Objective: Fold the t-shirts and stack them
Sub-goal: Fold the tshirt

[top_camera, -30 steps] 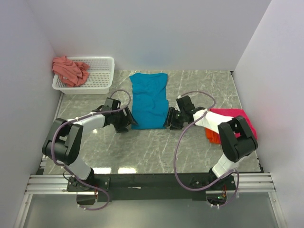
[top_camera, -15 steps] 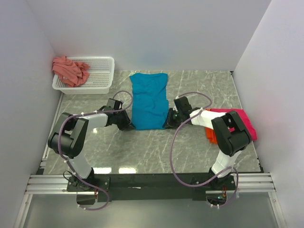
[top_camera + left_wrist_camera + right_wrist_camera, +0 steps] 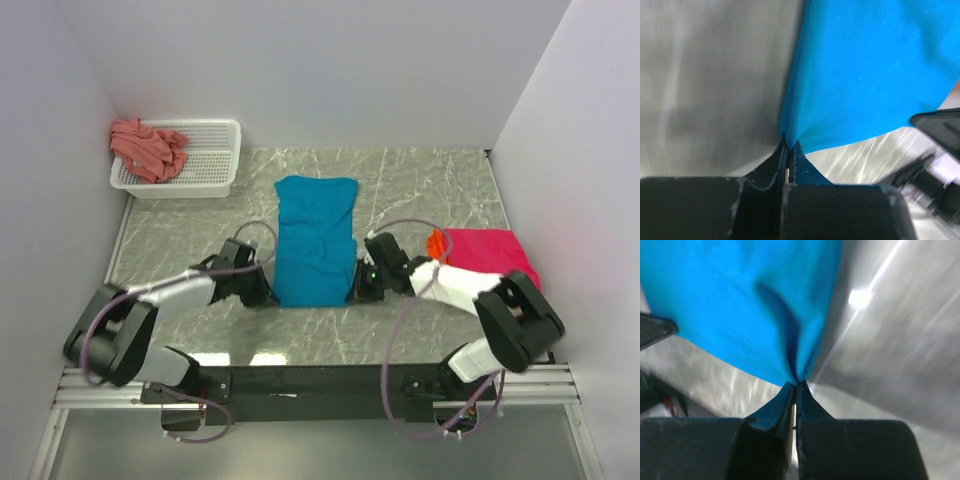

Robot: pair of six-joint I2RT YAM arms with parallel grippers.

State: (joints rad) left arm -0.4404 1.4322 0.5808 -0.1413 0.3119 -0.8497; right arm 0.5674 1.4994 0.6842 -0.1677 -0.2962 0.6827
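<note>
Two pinches on one garment. The teal-blue t-shirt (image 3: 315, 240) lies as a long, narrow panel down the middle of the grey marbled table (image 3: 200, 230), running from far to near, lightly rumpled along its length. At its near-left corner the left gripper (image 3: 268, 293) is clamped tight, and the wrist view shows the cloth gathering to a point between closed jaws. Over on the near-right corner the right gripper (image 3: 357, 290) does the same, jaws pressed together with a fold of teal nipped in the tips. Both arms reach in low from either side, just above the tabletop, with the shirt's near hem stretched between them.

Moving outward: to the right sits the magenta-pink t-shirt (image 3: 485, 250), folded flat, with the orange t-shirt (image 3: 436, 243) peeking out at its left edge. Both are close to the right arm's forearm and apart from the teal one. Far left, a white mesh basket (image 3: 215, 165) stands by the wall, and the salmon-pink t-shirt (image 3: 145, 145) is bunched inside it and spills over its left rim, well apart from the action.

Lavender cables (image 3: 400, 330) loop off both arms near the metal rail (image 3: 320, 385) at the near edge. Plain pale walls (image 3: 300, 70) close in the left, far and right sides.
</note>
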